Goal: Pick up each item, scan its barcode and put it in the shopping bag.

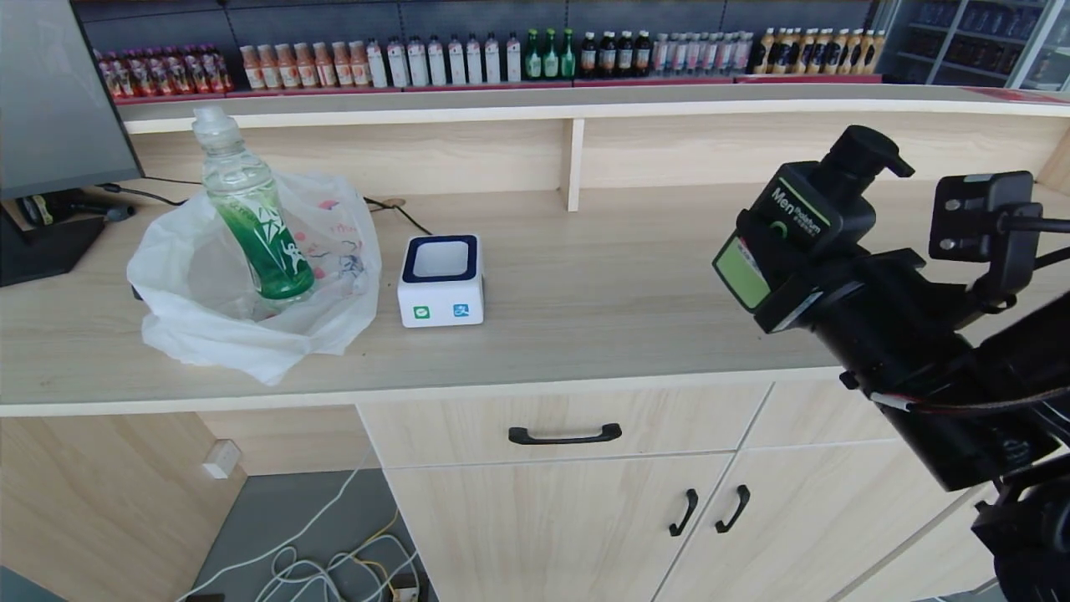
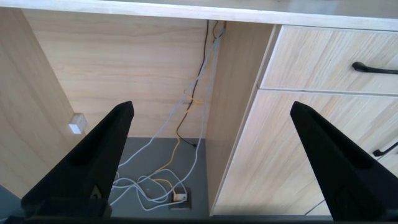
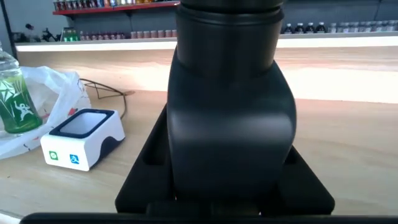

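**Pump bottle's in the gripper, scanner's next**

The right gripper [image 1: 807, 280] is clamping a black pump bottle [image 1: 802, 209] and holding it up over the counter [image 1: 602, 334]. The scanner [image 1: 440, 280] is sitting well off to that gripper's left, with the shopping bag [image 1: 251, 334] just past it. I'd be turning the barcode side toward the scanner window and going slow. The green drink bottle [image 1: 255, 217] leaning in the bag could get knocked. The left gripper [image 2: 211, 162] is hanging wide open and empty, down by the cabinets.

1 shopping bag [image 1: 209, 343]; 1 green drink btl [image 1: 255, 217]; 1 scanner [image 1: 440, 280]; 1 black pump btl [image 1: 794, 217]
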### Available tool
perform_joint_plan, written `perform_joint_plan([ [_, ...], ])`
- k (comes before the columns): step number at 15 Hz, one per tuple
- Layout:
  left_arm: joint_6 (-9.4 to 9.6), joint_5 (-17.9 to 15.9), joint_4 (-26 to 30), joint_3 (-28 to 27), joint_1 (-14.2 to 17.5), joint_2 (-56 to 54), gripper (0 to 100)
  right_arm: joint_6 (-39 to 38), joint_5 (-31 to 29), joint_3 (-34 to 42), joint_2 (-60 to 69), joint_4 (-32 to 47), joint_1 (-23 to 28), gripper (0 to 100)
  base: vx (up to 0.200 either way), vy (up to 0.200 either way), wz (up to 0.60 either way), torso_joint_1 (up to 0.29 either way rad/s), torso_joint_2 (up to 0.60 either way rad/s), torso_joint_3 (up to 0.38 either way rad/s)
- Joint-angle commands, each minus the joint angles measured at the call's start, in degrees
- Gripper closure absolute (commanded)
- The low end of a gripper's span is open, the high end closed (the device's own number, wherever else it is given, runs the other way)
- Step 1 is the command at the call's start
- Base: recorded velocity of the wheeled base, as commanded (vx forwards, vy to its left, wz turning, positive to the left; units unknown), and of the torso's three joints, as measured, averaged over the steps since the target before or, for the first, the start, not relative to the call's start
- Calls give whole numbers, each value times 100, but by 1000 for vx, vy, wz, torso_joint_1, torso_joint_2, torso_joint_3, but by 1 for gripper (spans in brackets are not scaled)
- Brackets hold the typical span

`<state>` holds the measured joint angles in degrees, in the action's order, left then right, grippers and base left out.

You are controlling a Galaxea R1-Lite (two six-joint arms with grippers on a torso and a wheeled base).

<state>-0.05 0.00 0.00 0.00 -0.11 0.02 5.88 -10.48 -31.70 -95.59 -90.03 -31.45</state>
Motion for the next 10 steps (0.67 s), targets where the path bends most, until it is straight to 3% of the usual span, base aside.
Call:
perform_joint_plan([
  [1, -4, 0, 0, 0, 2, -2, 0, 1, -6, -311, -65, 3, 69, 100, 0, 0, 0, 0, 0, 0],
  [4, -4, 0, 0, 0, 2, -2, 0, -8, 2, -346, -13, 3, 87, 100, 0, 0, 0, 0, 0, 0],
  [10, -21, 0, 0, 0, 2, -2, 0, -87, 2, -399, -74, 3, 95, 100, 0, 200, 0, 2, 3, 0],
])
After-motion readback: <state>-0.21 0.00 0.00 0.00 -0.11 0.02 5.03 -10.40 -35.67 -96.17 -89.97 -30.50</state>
